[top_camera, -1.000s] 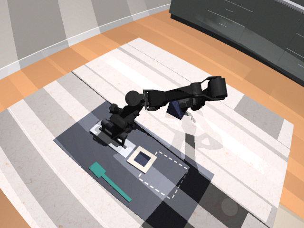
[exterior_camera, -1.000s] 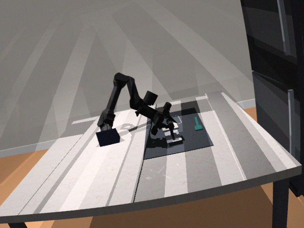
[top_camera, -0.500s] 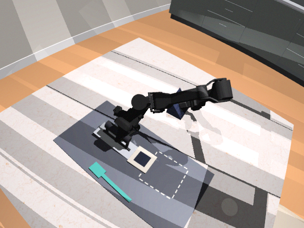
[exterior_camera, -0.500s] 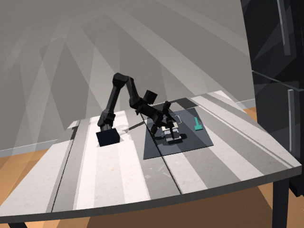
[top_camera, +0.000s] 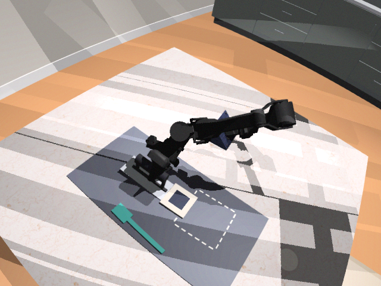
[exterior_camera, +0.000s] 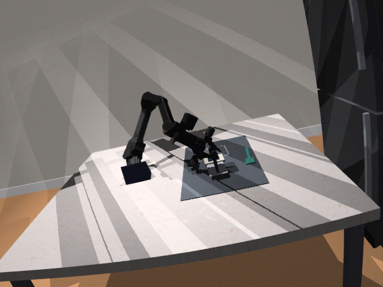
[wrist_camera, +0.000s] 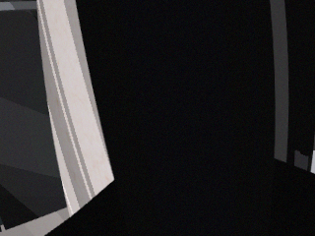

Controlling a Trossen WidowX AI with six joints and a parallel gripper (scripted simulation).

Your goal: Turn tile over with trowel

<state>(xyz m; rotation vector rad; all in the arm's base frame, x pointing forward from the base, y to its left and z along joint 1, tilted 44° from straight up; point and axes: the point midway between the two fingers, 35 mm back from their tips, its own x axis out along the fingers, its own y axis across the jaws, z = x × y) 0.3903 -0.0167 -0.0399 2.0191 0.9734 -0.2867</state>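
The cream tile (top_camera: 179, 199) (exterior_camera: 220, 159) lies flat on the mat (top_camera: 246, 227) (exterior_camera: 197, 188), its dark blue square facing up. It overlaps the left end of the dashed outline (top_camera: 234, 211). My gripper (top_camera: 151, 175) is above the mat beside the tile. It is shut on the trowel, whose pale flat blade (top_camera: 158, 194) (exterior_camera: 213, 172) shows below the fingers. The blade is slightly above the mat, with its shadow beside it. Its end meets the tile's near edge; I cannot tell whether it reaches under. The fingers hide the grip. The wrist view is mostly black.
A teal tool (top_camera: 122, 212) (exterior_camera: 249, 159) with a square head and thin handle lies on the mat, along its edge away from the arm's base. The arm's dark blue base block (top_camera: 225, 143) (exterior_camera: 136, 173) stands on the table, off the mat.
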